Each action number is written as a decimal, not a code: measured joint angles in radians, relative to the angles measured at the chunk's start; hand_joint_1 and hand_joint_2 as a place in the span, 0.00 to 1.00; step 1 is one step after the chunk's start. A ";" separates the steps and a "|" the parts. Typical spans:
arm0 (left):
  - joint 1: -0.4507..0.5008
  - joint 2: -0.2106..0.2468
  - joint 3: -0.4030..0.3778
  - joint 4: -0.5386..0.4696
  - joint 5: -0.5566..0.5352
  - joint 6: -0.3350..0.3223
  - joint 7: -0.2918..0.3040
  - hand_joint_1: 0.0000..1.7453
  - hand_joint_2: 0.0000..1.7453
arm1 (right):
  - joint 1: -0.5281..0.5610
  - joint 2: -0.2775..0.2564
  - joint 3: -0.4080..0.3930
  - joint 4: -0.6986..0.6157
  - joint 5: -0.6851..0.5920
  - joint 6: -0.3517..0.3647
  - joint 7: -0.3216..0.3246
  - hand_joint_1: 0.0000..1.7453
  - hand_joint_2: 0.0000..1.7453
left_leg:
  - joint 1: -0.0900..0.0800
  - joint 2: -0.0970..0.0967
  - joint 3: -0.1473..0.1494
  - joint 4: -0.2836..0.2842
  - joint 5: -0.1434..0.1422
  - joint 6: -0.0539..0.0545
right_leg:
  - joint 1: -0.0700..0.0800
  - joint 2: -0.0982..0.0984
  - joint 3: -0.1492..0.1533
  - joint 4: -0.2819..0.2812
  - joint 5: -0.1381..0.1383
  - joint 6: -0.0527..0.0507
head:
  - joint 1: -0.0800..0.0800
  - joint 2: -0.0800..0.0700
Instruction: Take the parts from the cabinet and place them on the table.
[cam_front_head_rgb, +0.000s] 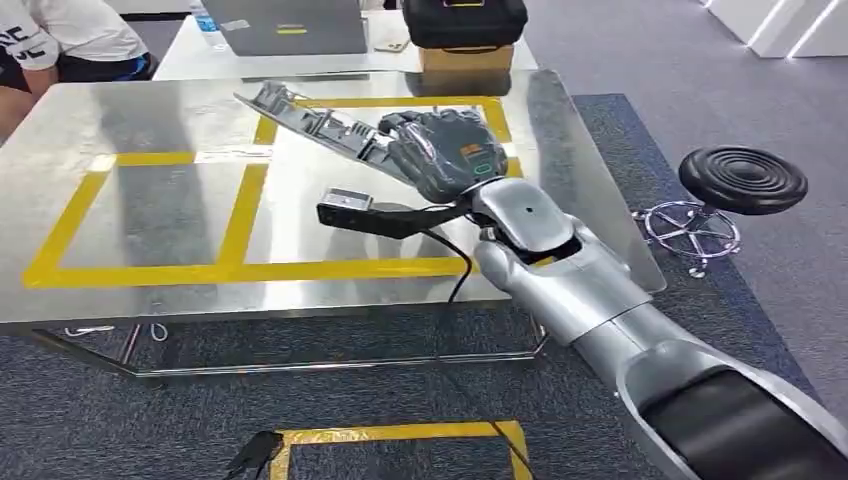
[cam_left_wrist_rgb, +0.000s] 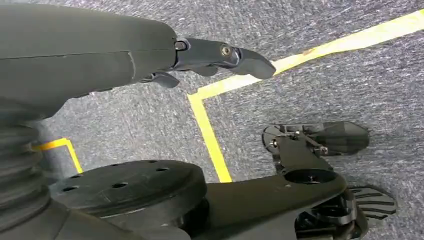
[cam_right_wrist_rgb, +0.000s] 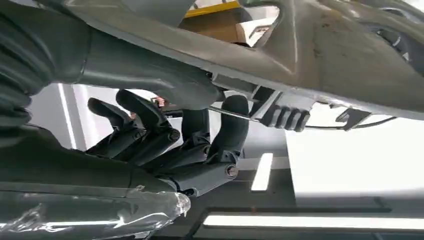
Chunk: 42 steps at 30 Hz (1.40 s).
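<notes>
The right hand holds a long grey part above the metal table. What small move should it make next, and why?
Probably lower the right hand a little until the part rests on the table, then let go. The part is already over the yellow-taped area, tilted, with its far end up, so it seems only the setting down remains.

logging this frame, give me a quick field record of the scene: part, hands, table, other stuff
part: long grey part, held over the table, tilted
right robot hand: grips the part's near end
left robot hand: hangs over the carpet, holds nothing, fingers apart
table: shiny metal top marked with yellow tape
beyond table: laptop, black case on a box, a seated person
floor: black stool right of the table, grey carpet
</notes>
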 joint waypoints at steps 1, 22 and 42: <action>0.000 0.000 0.000 0.000 0.000 0.000 0.000 0.00 1.00 | 0.000 0.001 0.000 0.000 -0.001 0.000 0.000 1.00 1.00 | 0.000 0.000 0.000 0.000 0.000 0.000 | 0.000 0.000 0.000 0.000 0.000 0.000 | 0.000 0.000; -0.003 0.007 0.000 0.000 0.000 0.003 0.017 0.00 1.00 | -0.053 0.009 -0.003 0.101 0.023 -0.002 0.047 1.00 1.00 | 0.000 0.000 0.000 0.000 0.000 0.000 | 0.000 0.000 0.000 0.000 0.000 0.000 | 0.000 0.000; -0.018 0.007 -0.001 0.000 0.000 -0.008 0.031 0.00 1.00 | -0.122 -0.014 0.001 0.291 0.137 0.040 0.119 1.00 1.00 | 0.000 0.000 0.000 0.000 0.000 0.000 | 0.000 0.000 0.000 0.000 0.000 0.000 | 0.000 0.000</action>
